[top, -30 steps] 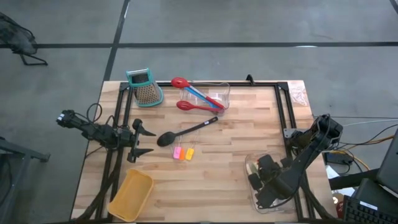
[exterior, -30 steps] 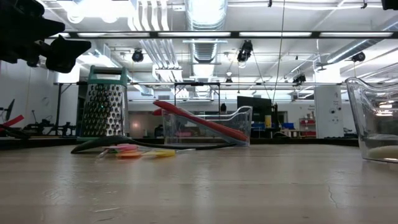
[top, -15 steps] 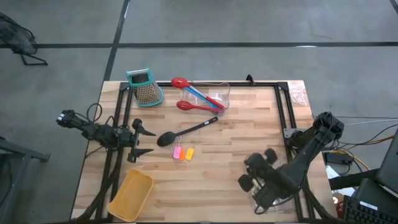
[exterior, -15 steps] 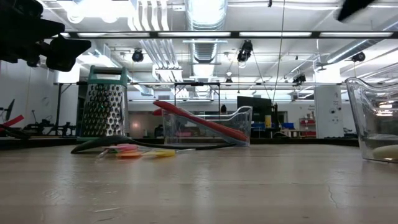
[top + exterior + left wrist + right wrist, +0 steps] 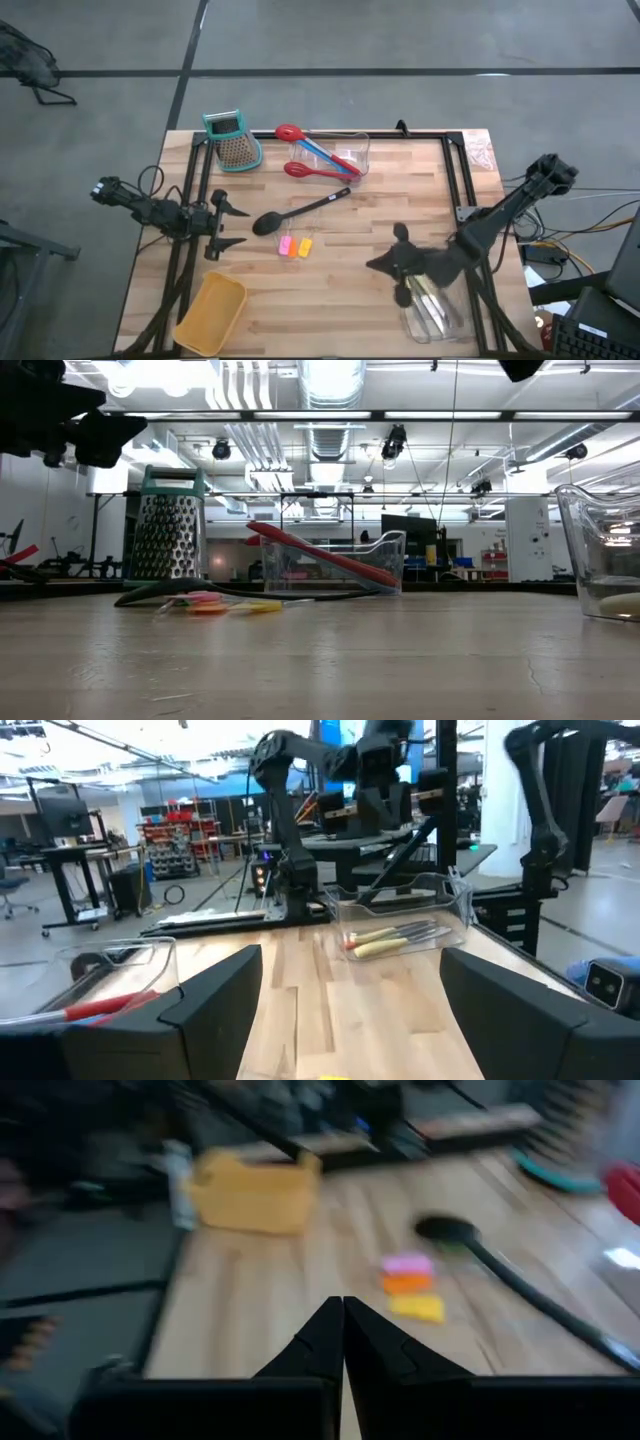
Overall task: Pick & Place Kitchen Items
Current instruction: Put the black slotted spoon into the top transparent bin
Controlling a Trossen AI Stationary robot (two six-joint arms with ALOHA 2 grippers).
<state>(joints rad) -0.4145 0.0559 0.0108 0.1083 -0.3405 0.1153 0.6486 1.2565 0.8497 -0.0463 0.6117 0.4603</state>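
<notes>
1. Kitchen items lie spread on my pale wood-plank table (image 5: 400, 180): a glossy black plastic ladle (image 5: 300, 211) with an oval bowl and thin handle lies mid-table, slanted.
2. Three tiny flat pieces, pink (image 5: 285, 244), orange (image 5: 294, 246) and yellow (image 5: 304, 246), sit side by side just beside the ladle bowl.
3. Red spoons with a blue-handled one (image 5: 318, 155) lie in and over a clear plastic bin (image 5: 360, 146) at the table's far edge.
4. Yellowish-handled tools (image 5: 392, 937) lie in a second clear bin (image 5: 445, 322) at the near right.
5. Ribbed metal grater with teal top (image 5: 233, 140) sits at the far left; a tan rounded plastic bin (image 5: 212, 312) sits near left, tilted.
6. My right gripper (image 5: 392, 262) is closed with nothing in it, its fingers (image 5: 330, 1342) pressed together, just beside the near clear bin.
7. My left gripper (image 5: 228, 227) has its fingers spread wide, holding nothing, at the left edge near the ladle bowl.
8. No readable writing on anything.
</notes>
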